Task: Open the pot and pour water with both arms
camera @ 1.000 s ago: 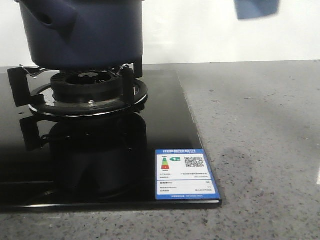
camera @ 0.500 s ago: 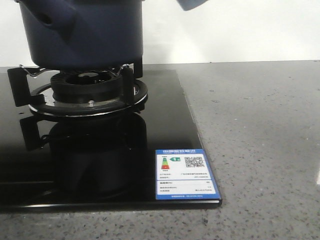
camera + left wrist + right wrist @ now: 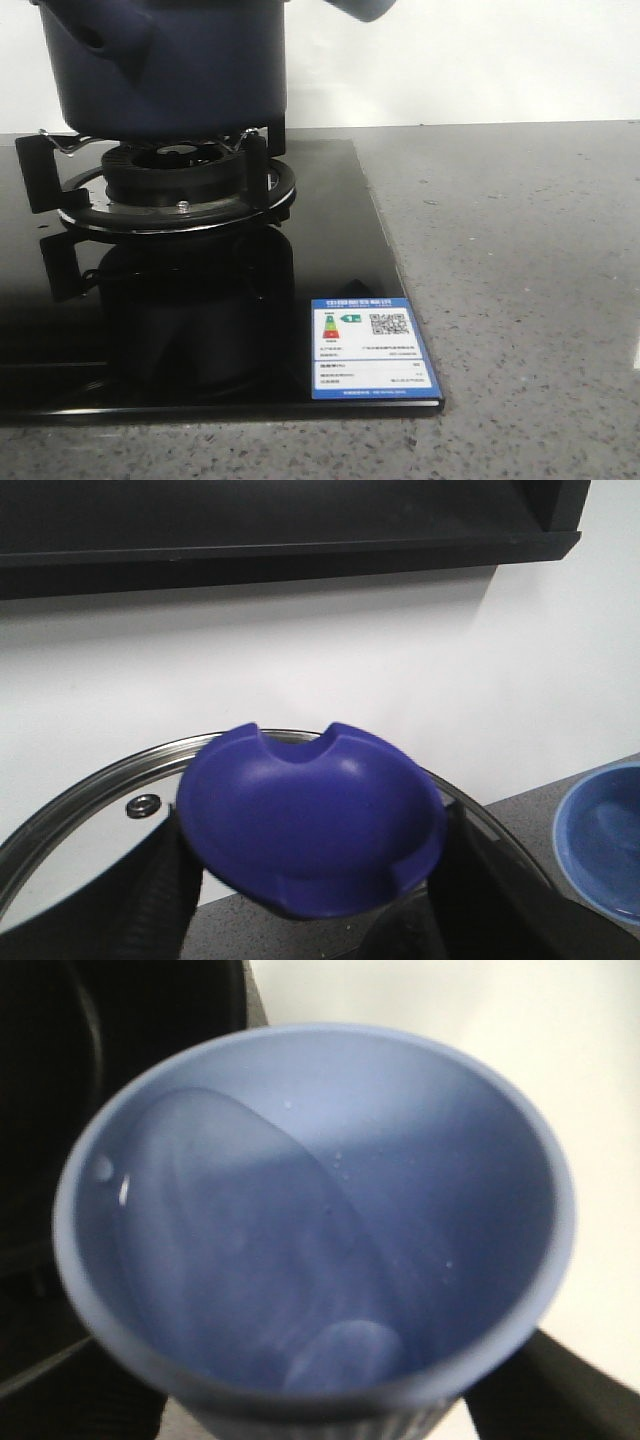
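Front view: the navy pot sits on a black burner at the left of a glossy black hob, which lies on a grey speckled counter. A blue cup shows at the top edge, just right of the pot.

Left wrist view: dark fingers grip the blue knob of a glass lid.

Right wrist view: the tilted cup holds water; the right gripper clasps it.
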